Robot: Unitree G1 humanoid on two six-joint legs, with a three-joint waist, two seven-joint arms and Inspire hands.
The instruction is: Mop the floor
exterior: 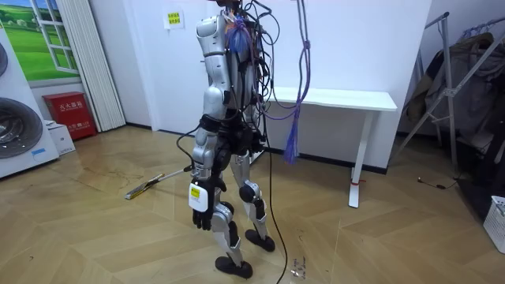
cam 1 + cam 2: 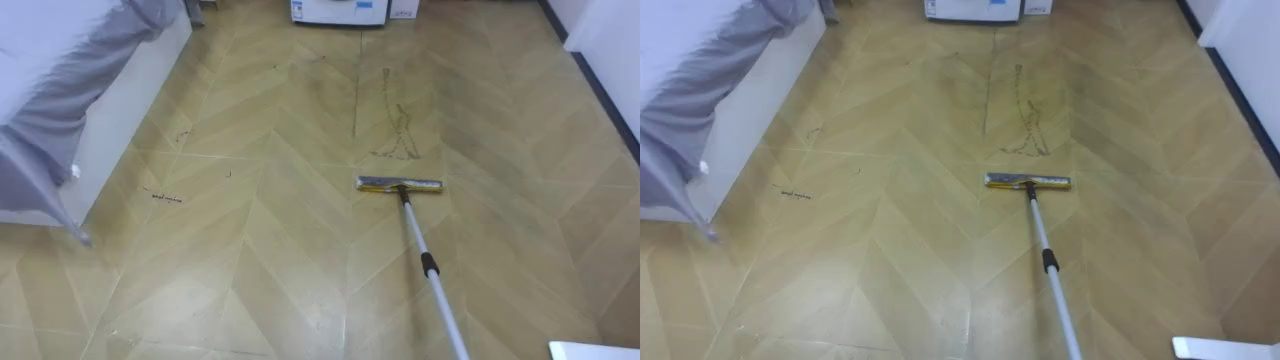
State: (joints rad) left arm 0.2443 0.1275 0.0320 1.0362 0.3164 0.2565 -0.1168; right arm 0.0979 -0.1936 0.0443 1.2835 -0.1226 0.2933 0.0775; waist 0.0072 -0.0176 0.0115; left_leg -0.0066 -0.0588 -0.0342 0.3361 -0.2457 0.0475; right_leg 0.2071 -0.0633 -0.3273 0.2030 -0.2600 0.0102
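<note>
Mop (image 2: 415, 230): long silver pole (image 2: 442, 300), flat grey head (image 2: 399, 185) down on the tan wood floor (image 2: 250, 250).
Left hand (image 1: 201, 218): hangs by the leg; open or closed, cannot tell.
White basket (image 1: 498, 222): inside hidden.

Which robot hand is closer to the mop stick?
Right, most likely. The mop stick runs back to the robot's lower right, on its right hand's side. The left hand hangs by the robot's thigh, apart from the stick.

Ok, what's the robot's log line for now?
task: mop floor | flat mop with silver pole: head on wooden floor | dark scribbles: just ahead | left hand: hangs at side
</note>
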